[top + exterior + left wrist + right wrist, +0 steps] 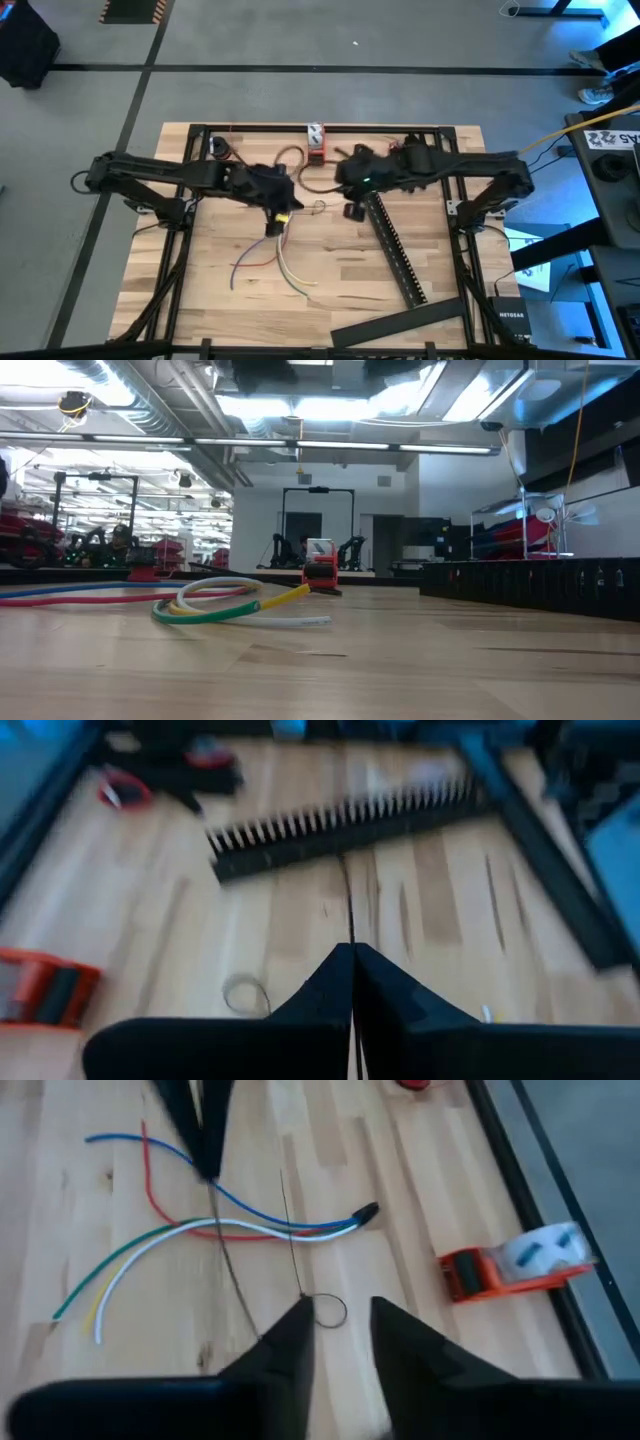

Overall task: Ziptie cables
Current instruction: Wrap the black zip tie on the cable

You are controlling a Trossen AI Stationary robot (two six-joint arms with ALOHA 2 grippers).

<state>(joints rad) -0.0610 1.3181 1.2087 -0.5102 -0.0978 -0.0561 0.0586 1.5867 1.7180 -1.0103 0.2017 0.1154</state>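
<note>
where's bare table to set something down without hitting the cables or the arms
Bare wood lies along the table near edge, between the cables and the left frame rail, and between the cables and the slotted bar. A small patch sits right of that bar. It is crowded mid-table, where the left claw, right claw and tape dispenser cluster.

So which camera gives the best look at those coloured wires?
The right wrist view: the cables lie fanned out, every colour distinct. The high view shows them small, the low view only as looped ends; the left wrist view shows none clearly.
</note>
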